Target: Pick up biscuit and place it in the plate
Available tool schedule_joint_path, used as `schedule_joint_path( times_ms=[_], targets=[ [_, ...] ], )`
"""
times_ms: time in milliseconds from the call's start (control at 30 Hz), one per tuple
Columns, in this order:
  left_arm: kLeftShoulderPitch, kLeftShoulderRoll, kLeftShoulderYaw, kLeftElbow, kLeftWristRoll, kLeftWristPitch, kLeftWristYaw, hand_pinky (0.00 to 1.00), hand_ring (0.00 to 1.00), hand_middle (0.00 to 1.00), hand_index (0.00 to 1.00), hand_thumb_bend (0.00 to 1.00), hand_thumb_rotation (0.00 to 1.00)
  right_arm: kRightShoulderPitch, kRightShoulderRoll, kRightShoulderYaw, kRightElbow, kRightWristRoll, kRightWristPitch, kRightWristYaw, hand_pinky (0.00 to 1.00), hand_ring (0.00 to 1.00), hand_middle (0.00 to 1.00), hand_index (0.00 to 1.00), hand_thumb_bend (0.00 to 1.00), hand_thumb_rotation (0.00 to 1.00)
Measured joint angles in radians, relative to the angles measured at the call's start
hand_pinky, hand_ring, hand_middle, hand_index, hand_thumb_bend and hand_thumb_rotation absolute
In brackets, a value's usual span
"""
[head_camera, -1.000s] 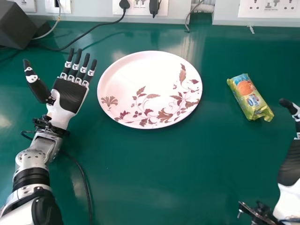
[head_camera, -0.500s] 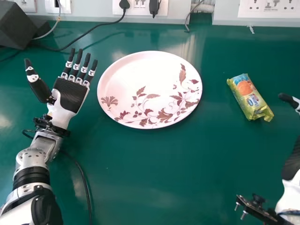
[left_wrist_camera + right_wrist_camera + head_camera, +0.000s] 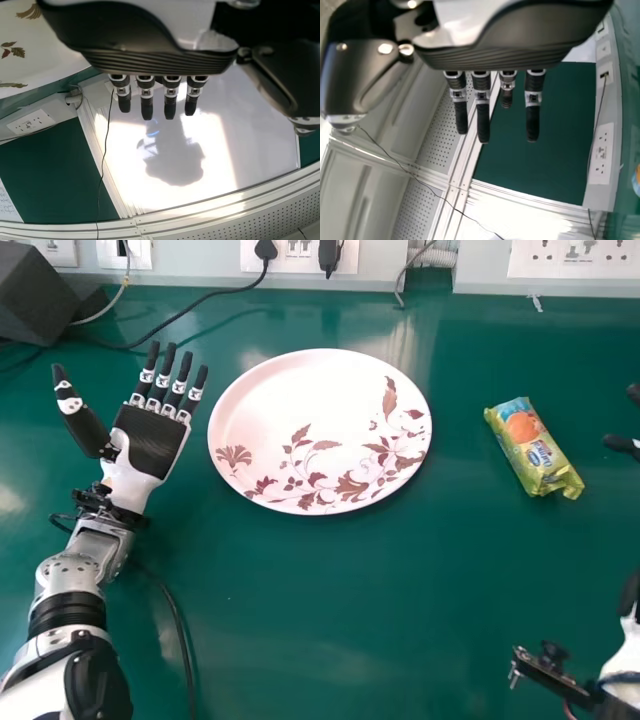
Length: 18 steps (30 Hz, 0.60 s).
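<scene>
Before we lift anything, we have the biscuit [image 3: 534,448] to reach, lying flat on the table [image 3: 350,610] to the right of the plate [image 3: 320,430] and well apart from its rim. Our right hand [image 3: 620,443] is farther out from the plate, past the biscuit, its fingers straight, parted and holding nothing. Our left hand [image 3: 148,445] rests to the left of the plate, palm up, fingers spread, and we judge it has no part in this.

The grasp looks like the first trouble. If we came in from the side at table height, our fingers could shove the biscuit towards the plate instead of closing round it, since the table looks glossy and nothing braces the wrapper. If we came down off-centre, we might catch only a crimped end, and it could swing or slip free on the way to the plate. Squeezing too hard may crack what is inside. Carried too low, it could snag the plate's right rim and nudge the plate; let go too soon, it may land half over that rim and tip off.
</scene>
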State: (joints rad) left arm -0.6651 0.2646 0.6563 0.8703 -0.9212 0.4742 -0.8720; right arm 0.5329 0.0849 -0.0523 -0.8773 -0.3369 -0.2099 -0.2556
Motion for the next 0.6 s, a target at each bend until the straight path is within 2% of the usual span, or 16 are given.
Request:
schedule_joint_path(
  times_ms=[367,600],
  targets=[
    [-0.008,0.002,0.000,0.007,0.006,-0.008,0.002,0.91,0.93,0.98,1.00,1.00,0.88,-0.039,0.002,-0.014,-0.042,-0.125,0.082,-0.002,0.61,0.68,0.74,0.81,1.00,0.74],
    [-0.014,0.002,0.000,0.015,0.006,-0.008,-0.001,0.91,0.96,1.00,1.00,1.00,0.87,-0.054,0.003,-0.023,-0.049,-0.211,0.130,0.017,0.61,0.68,0.74,0.81,1.00,0.73]
  ],
)
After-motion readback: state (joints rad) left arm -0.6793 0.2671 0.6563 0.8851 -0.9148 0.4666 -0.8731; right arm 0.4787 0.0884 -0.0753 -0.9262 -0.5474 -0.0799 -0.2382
